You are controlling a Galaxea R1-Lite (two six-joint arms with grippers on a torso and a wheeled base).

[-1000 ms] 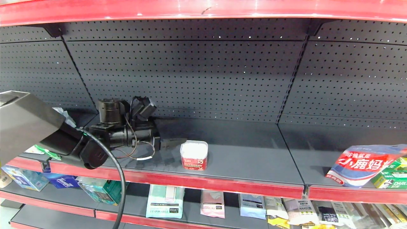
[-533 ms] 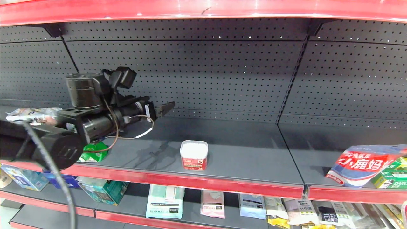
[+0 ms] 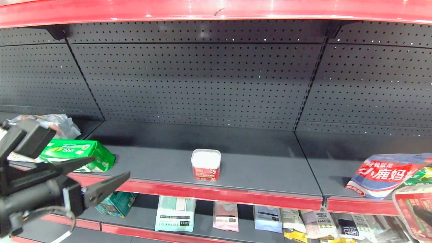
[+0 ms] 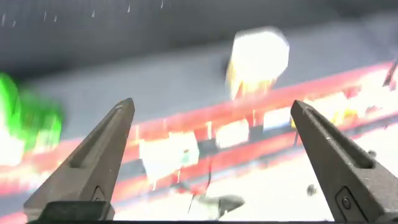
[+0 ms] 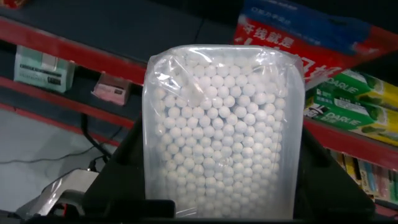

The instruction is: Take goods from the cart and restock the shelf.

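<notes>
Left gripper has pulled back off the shelf and is now low and left of the tub, fingers spread, holding nothing. Right gripper clamps a clear container of white cotton swabs. The container's front is red and it has just come into view, far right of and lower than the tub. Its long axis runs out from the jaws toward the shelf.

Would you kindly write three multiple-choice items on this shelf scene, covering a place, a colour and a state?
1. The red-labelled tub stands: A) in a gripper B) on the grey shelf C) on the floor.
2. The package left of it is: A) yellow B) purple C) green.
3. The left gripper is: A) open, empty B) shut on the tub C) shut on the package.
Answers: B, it sits free on the shelf; C, green wrapper; A, jaws apart, nothing between.
</notes>
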